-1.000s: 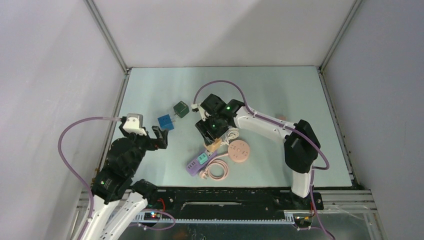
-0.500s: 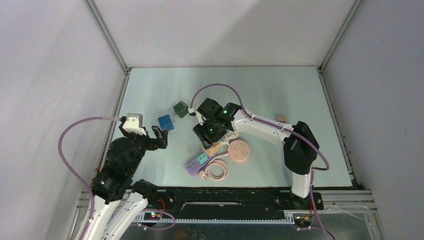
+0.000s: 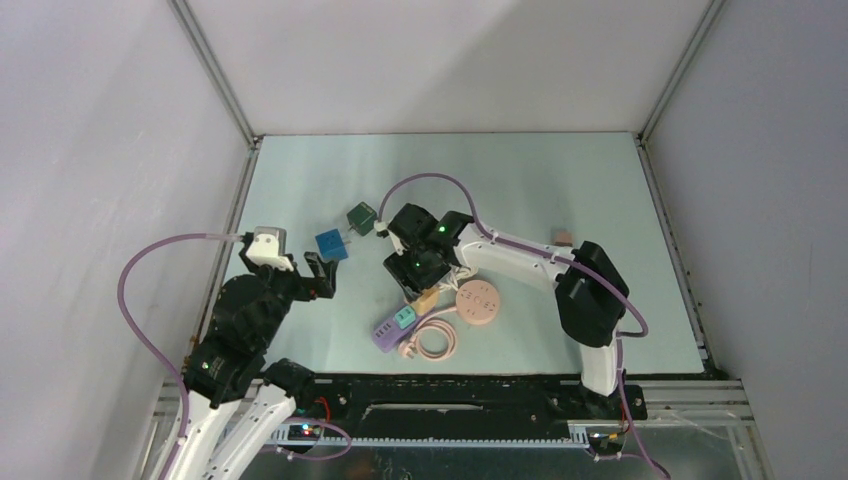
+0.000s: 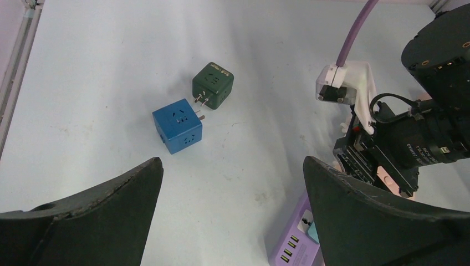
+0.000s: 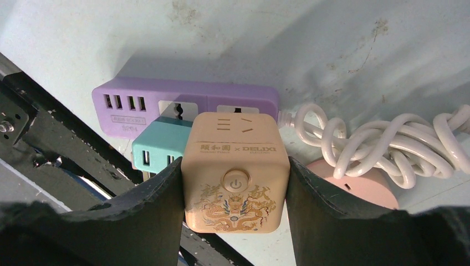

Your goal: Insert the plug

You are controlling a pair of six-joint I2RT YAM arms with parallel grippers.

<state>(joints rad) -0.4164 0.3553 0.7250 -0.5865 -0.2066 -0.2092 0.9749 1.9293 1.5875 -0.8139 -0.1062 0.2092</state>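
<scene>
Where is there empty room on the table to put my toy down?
The far table behind the green cube is bare, and so is the right side past the pink disc. The middle is crowded: purple power strip, coiled cable and the right gripper holding a beige plug cube.

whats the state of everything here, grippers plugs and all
right gripper: shut on the peach cube adapter
peach cube adapter: held over the purple power strip, seating unclear
teal adapter: plugged into the strip
blue cube adapter: loose, unplugged
green cube adapter: loose, unplugged, prongs exposed
white cord: coiled
left gripper: open, empty
</scene>
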